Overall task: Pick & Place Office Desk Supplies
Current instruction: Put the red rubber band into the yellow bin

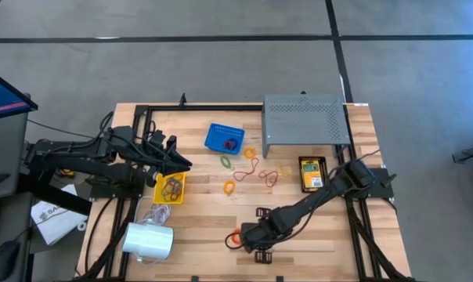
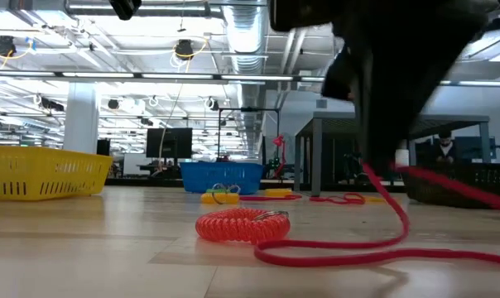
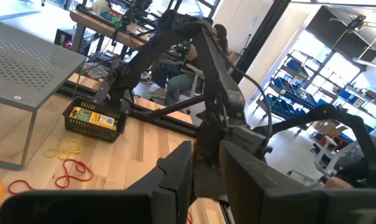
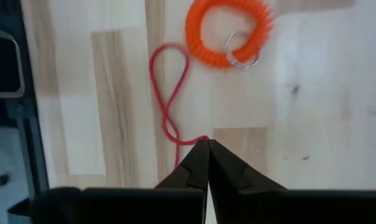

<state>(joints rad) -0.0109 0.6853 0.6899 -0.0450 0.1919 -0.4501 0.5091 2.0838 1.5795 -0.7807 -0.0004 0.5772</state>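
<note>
My right gripper [image 4: 206, 144] points steeply down over the table's near middle [image 1: 246, 235], shut on a long red rubber band [image 4: 170, 93]. An orange spiral coil with a metal ring [image 4: 228, 31] lies on the wood just beside the band [image 2: 242, 224]. More rubber bands [image 1: 256, 172] lie loose mid-table. A crayon box sits in a black basket [image 1: 312, 173]. My left gripper [image 1: 176, 159] hovers level above the yellow basket [image 1: 170, 189], mostly shut, nothing between its fingers [image 3: 175, 177]. My right gripper pinches the red band at one end of its loop [image 4: 199, 139] between its two fingertips, coming from above and pointing down. That end is raised off the table [image 2: 381, 189]. The remainder lies slack on the wood, twisted into a figure-eight [image 4: 166, 118].
A blue basket [image 1: 225, 138] and a grey perforated shelf [image 1: 303, 119] stand at the far side. A white cylinder [image 1: 149, 241] lies at the near left with its cord. Black frame rails [image 1: 362, 227] run along both table sides. Bare wood lies between the coil and the loose bands.
</note>
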